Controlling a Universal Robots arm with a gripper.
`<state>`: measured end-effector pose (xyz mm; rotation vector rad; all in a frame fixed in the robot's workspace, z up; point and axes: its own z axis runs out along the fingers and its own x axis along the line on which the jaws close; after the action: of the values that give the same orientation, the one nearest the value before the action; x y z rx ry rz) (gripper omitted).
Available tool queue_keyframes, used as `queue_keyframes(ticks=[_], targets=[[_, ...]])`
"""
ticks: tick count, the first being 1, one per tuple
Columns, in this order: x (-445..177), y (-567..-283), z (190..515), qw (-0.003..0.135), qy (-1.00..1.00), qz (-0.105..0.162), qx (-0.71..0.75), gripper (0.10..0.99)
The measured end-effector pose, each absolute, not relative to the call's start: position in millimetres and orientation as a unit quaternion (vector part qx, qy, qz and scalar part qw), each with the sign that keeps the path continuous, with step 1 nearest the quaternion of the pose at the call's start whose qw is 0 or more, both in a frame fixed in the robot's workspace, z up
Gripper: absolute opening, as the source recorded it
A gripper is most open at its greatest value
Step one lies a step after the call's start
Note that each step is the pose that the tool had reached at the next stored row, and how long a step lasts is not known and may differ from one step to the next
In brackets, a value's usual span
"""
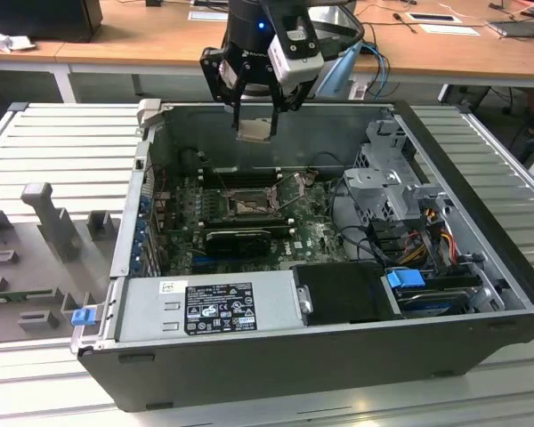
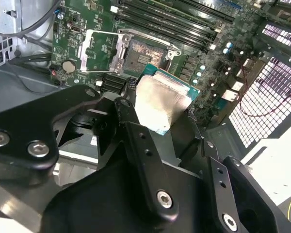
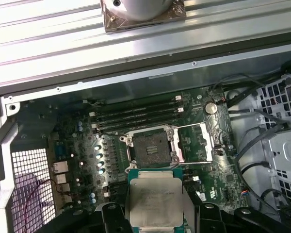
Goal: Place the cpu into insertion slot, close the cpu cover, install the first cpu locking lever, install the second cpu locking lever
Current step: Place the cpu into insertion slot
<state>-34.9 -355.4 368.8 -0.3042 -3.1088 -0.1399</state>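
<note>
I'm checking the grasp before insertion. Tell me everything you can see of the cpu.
The cpu is a flat square chip with a pale silver-grey metal top on a green-edged board. The tool grips its opposite edges, holding it over the open computer case, apart from the uncovered insertion slot.

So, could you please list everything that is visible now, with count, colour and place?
cpu: one, silver-grey top, held above the motherboard.
insertion slot: one, dark frame, empty, on the green motherboard.
cpu cover: one, silvery, open beside the slot.
memory slots: several, black, beside the slot.
computer case: one, dark, open, on the ribbed metal table.
power supply: one, silver with a black label, inside the case.
gripper: one, black, shut on the cpu.
</note>
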Motion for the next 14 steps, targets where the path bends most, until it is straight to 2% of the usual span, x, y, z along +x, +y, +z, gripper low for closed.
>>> queue_keyframes(ticks=[14], targets=[[-35.0,-355.4,368.8,0.005,-0.989,-0.045,-0.142,0.529]])
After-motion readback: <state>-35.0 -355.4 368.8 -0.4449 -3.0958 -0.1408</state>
